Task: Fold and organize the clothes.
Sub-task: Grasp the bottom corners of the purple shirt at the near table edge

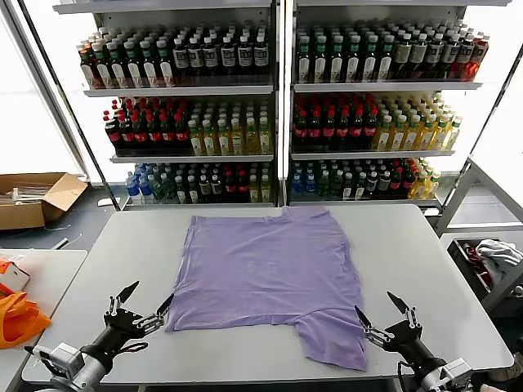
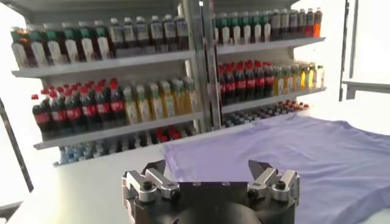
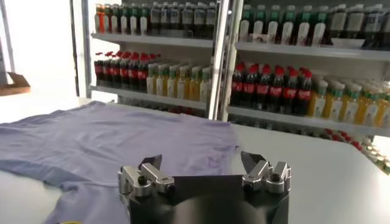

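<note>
Head view: the lavender T-shirt [image 1: 270, 269] lies spread on the grey table [image 1: 409, 245], plain side up, one sleeve trailing toward the near right edge. The left gripper [image 1: 145, 306] sits at the shirt's near left corner, fingers spread. The right gripper [image 1: 382, 313] sits beside the trailing sleeve, fingers likewise apart. Neither holds fabric.

Left wrist view: the left gripper [image 2: 210, 175] shows parted fingers with the T-shirt [image 2: 292, 152] ahead. This view shows the shirt's edge lying flat on the table.

Right wrist view: the right gripper [image 3: 204, 169] is open above the T-shirt [image 3: 109, 143].

Risk: an uneven pinch could catch one layer only, dragging the shirt askew; the trailing sleeve could bunch under a fold.
</note>
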Robot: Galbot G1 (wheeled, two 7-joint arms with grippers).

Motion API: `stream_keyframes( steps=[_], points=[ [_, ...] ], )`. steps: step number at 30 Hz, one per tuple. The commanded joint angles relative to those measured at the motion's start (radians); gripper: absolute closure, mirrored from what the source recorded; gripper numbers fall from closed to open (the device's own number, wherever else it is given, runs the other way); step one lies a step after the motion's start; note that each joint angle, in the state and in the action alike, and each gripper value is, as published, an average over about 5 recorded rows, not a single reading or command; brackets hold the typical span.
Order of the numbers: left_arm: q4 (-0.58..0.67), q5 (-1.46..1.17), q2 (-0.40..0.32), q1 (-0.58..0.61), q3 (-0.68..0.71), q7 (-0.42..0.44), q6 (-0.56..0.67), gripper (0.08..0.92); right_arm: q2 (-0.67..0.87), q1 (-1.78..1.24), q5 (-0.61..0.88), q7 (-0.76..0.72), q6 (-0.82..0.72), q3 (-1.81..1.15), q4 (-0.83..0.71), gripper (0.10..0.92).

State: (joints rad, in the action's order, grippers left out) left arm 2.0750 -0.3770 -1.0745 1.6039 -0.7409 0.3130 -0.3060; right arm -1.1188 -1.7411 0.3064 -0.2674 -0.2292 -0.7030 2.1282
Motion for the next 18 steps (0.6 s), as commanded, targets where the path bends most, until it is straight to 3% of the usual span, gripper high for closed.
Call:
stream_keyframes(
  steps=[1,18],
  points=[
    [-0.056,-0.077,0.145,-0.031,0.090,-0.034,-0.109,0.177,0.070,-0.027,0.027,0.048,-0.098,0.019,0.042,0.203],
    [-0.156,-0.078,0.115,-0.077,0.158,-0.044,-0.110,0.177,-0.002,-0.060,0.008,0.050,-0.111,0.050,0.002,0.205]
  ],
)
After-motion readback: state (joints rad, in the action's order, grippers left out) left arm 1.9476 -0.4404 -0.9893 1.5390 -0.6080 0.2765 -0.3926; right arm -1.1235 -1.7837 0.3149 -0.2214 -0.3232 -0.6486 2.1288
